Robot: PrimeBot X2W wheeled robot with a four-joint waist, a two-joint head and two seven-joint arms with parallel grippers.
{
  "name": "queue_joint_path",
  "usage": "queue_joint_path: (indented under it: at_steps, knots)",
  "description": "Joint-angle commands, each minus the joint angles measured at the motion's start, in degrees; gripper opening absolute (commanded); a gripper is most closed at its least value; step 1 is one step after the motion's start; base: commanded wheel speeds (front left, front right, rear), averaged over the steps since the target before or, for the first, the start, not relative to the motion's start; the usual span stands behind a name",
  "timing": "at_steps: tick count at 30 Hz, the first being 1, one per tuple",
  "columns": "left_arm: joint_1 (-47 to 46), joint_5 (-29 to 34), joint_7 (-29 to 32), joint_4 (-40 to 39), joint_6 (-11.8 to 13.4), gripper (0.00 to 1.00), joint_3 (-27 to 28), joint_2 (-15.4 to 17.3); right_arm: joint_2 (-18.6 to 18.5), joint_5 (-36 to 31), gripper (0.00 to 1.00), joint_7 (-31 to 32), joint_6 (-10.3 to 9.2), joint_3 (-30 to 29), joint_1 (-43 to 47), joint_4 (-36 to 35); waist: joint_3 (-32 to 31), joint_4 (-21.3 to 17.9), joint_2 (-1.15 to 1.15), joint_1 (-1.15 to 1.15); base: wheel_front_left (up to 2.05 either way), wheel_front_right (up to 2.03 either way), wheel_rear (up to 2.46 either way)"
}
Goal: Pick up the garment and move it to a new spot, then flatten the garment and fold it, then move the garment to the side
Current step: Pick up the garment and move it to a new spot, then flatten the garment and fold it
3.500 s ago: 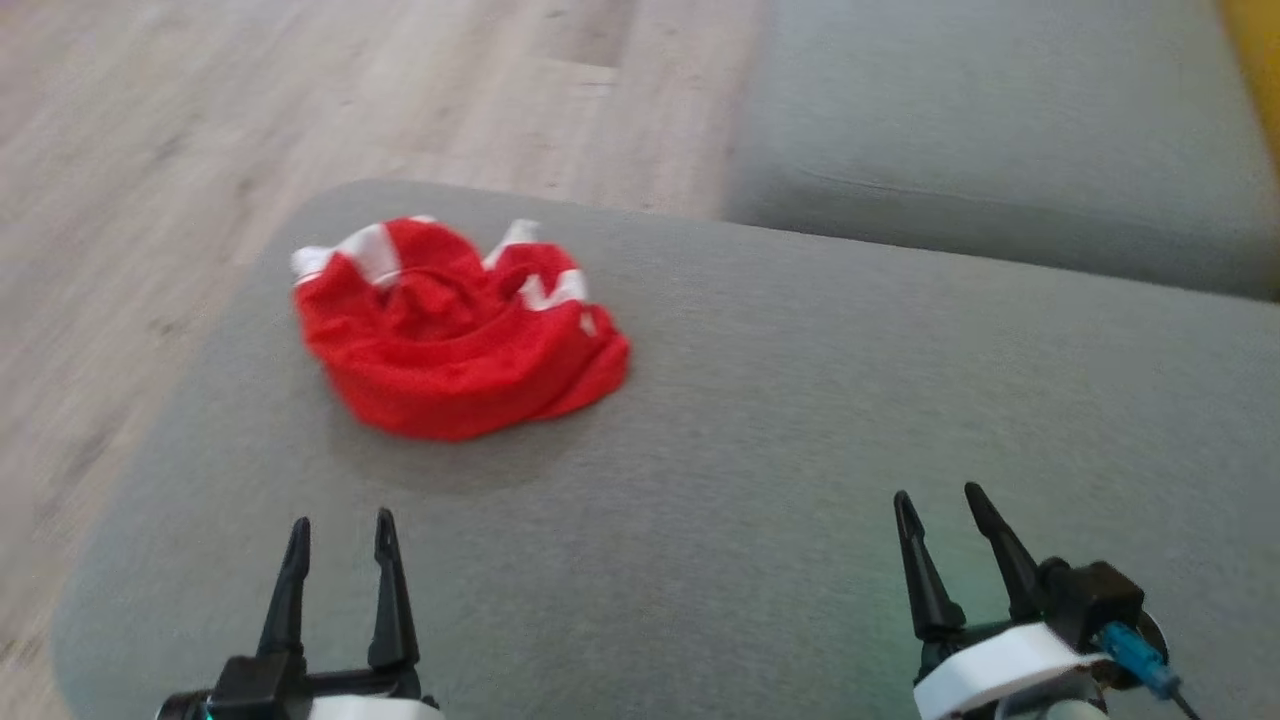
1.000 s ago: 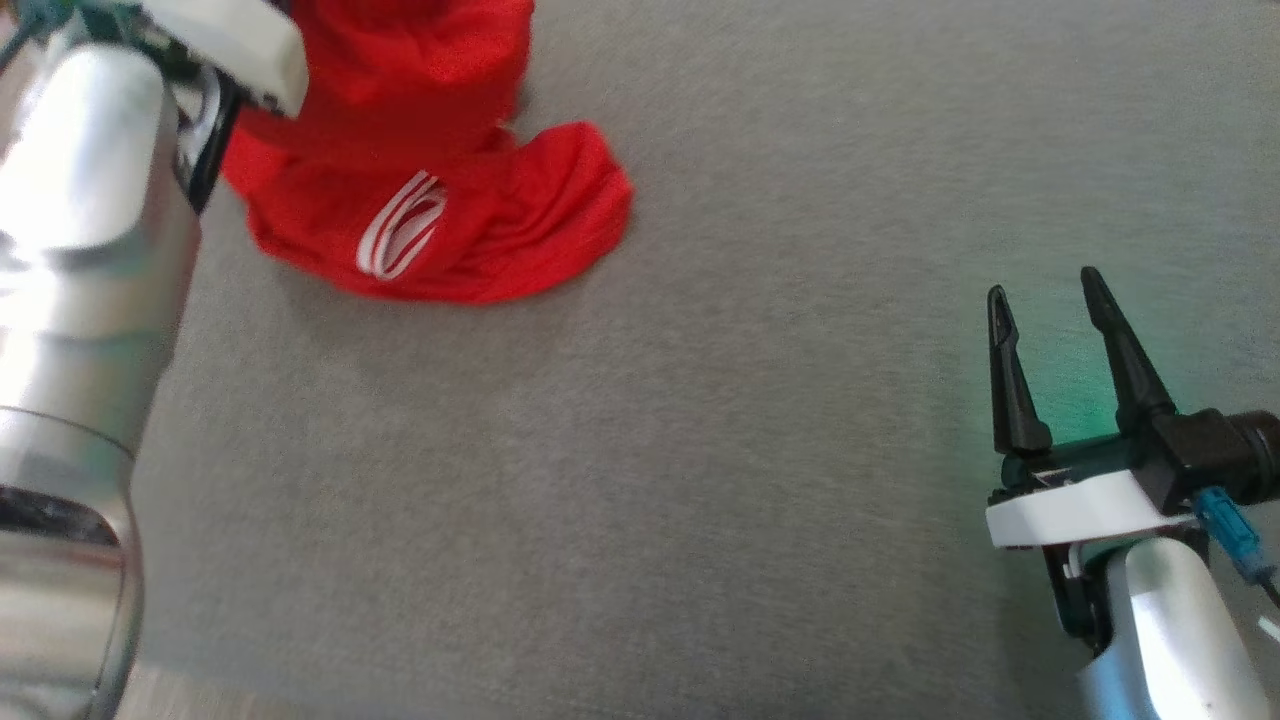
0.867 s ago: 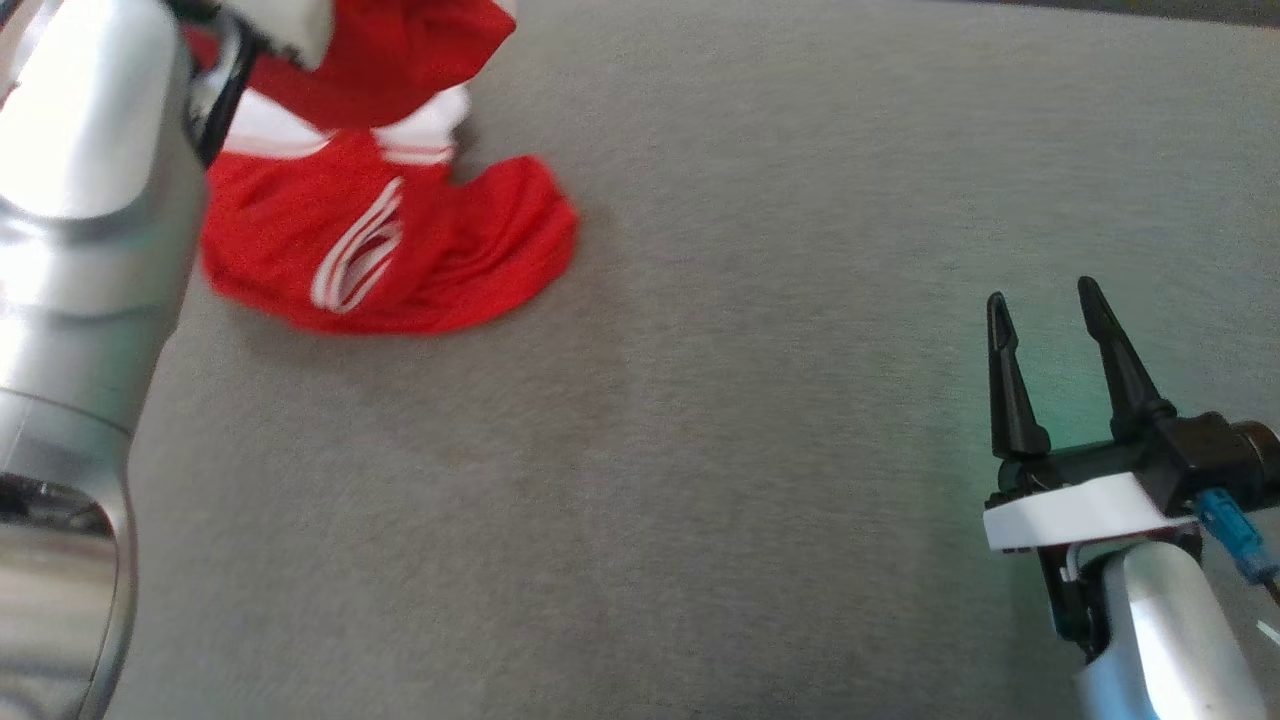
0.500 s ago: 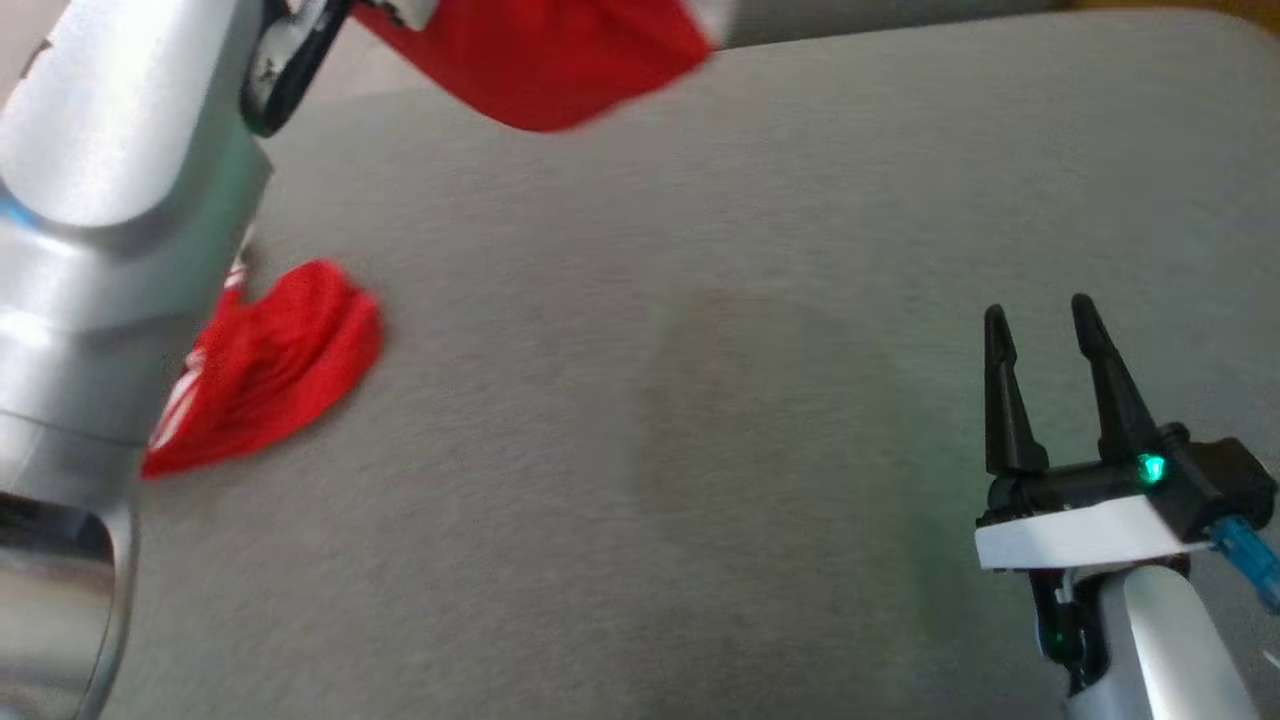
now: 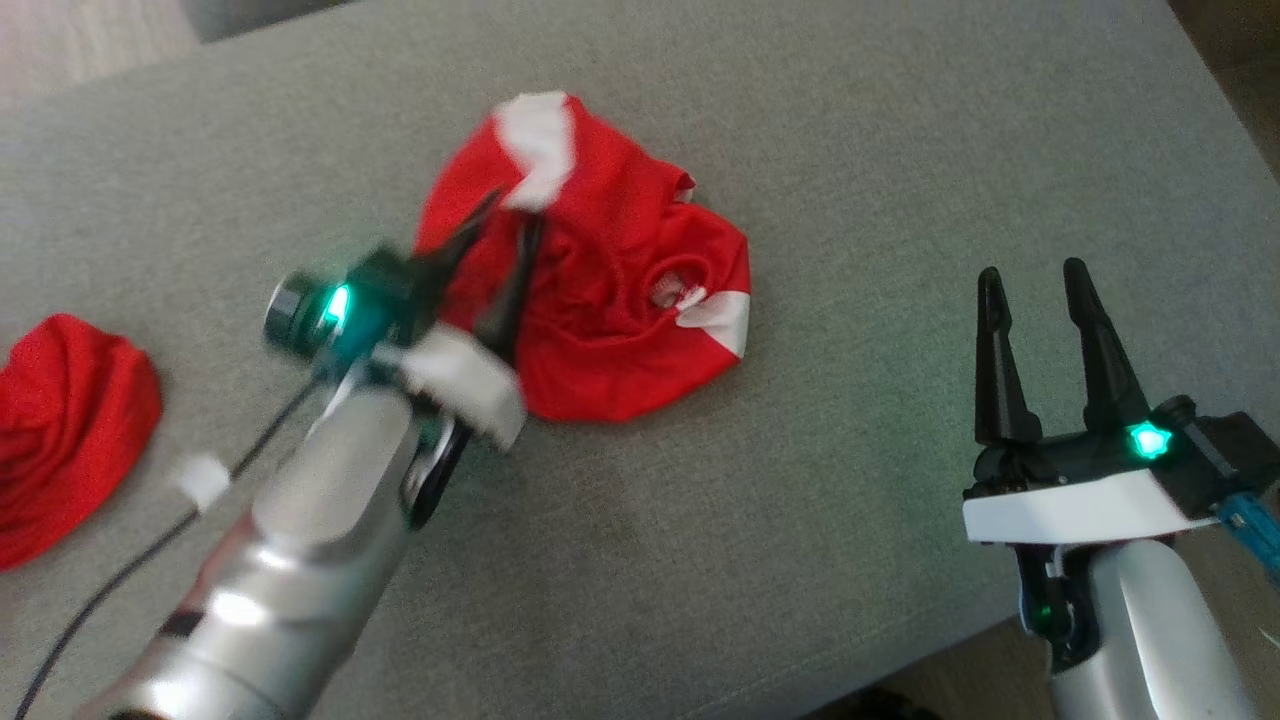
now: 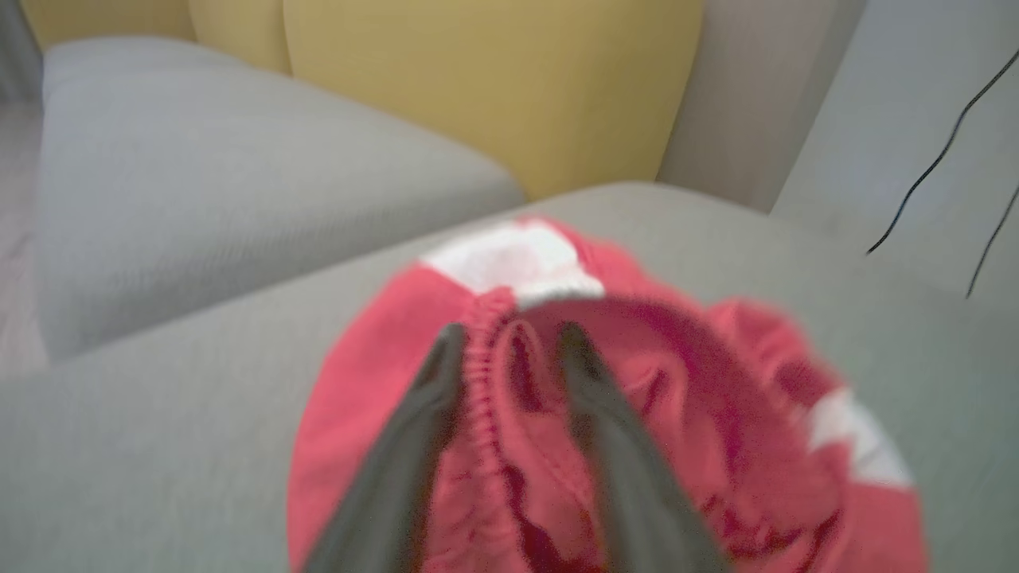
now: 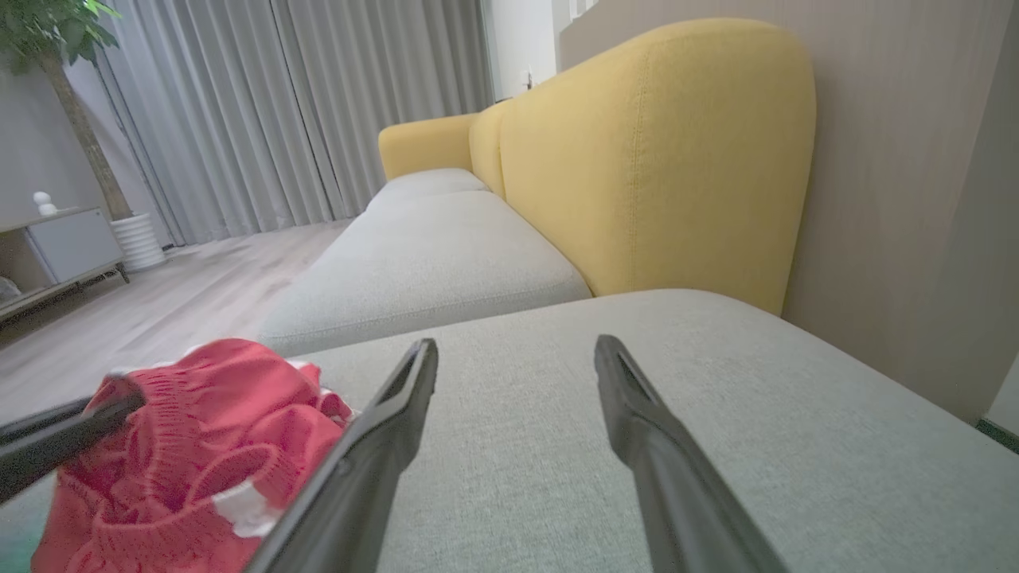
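Left hand (image 5: 512, 210) parted, garment (image 5: 620, 300) dropped onto cushion (image 5: 850, 150), previously lifted.

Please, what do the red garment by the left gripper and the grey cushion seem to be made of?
Red garment: probably thin matte knit or mesh sportswear fabric; it crumples softly and shows a gathered elastic band. Grey cushion: apparently woven upholstery cloth, matte, with a fine visible weave.
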Motion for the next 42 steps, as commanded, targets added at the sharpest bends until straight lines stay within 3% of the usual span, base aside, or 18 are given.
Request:
queue_joint_path:
  at_steps: [1,3,12,20,25,31,42]
  knots:
    - [-2.0,0.8,-1.7,0.4,0.7,1.0,2.1,0.9,-0.2,0.3,1.0,0.0,-0.04,1.1,-1.3,-1.3,1.6,-1.1,0.0,-0.02,0.0,0.0,0.0]
    - [0.0,1.7,-2.4,1.9,2.1,1.0,3.8,-0.1,-0.2,0.0,1.0,0.0,-0.04,0.9,-1.1,-1.1,1.1,-0.1,0.0,-0.02,0.0,0.0,0.0]
    - [19.4,10.4,-2.5,-15.3,5.8,1.0,16.2,-4.3,-0.2,-3.2,1.0,0.0,-0.04,0.6,2.1,1.5,-7.1,10.3,0.0,-0.02,0.0,0.0,0.0]
    - [36.3,17.4,-2.5,-28.8,11.1,1.0,26.8,-6.3,-0.2,-4.3,1.0,0.0,-0.04,1.8,6.0,2.9,-14.6,18.5,0.0,-0.02,0.0,0.0,0.0]
    - [42.8,19.0,-2.5,-35.1,11.9,1.0,30.0,-7.0,-0.2,-4.0,1.0,0.0,-0.04,2.4,7.9,2.9,-16.9,20.4,0.0,-0.02,0.0,0.0,0.0]
    - [51.0,20.4,-2.5,-41.9,10.8,1.0,32.4,-7.4,-0.2,-3.9,1.0,0.0,-0.04,3.4,11.2,1.7,-19.3,21.4,0.0,-0.02,0.0,0.0,0.0]
    - [56.0,23.0,-2.5,-42.7,11.4,1.0,32.5,-7.6,-0.2,-4.4,1.0,0.0,-0.04,2.2,15.4,1.9,-20.9,22.0,0.0,-0.02,0.0,0.0,0.0]
